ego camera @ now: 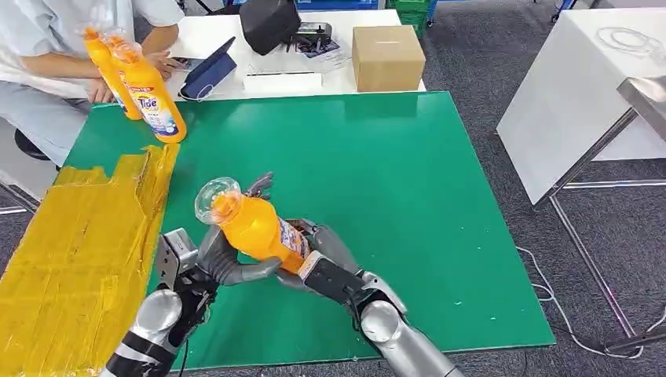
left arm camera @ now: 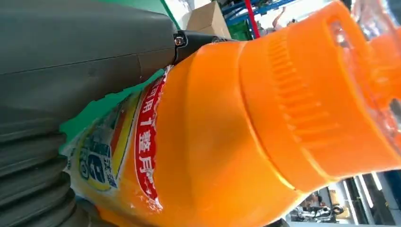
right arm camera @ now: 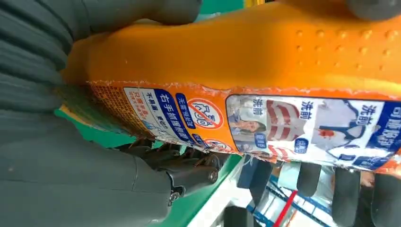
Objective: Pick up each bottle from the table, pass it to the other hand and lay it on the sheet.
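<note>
Left hand (ego camera: 224, 263) and right hand (ego camera: 326, 263) both gripping one orange bottle (ego camera: 255, 228), held tilted above green table (ego camera: 408, 188), cap up and away from robot. Near yellow sheet (ego camera: 71, 259) at left. Two more bottles (ego camera: 145, 94) upright at far left corner, person (ego camera: 47, 47) behind.
</note>
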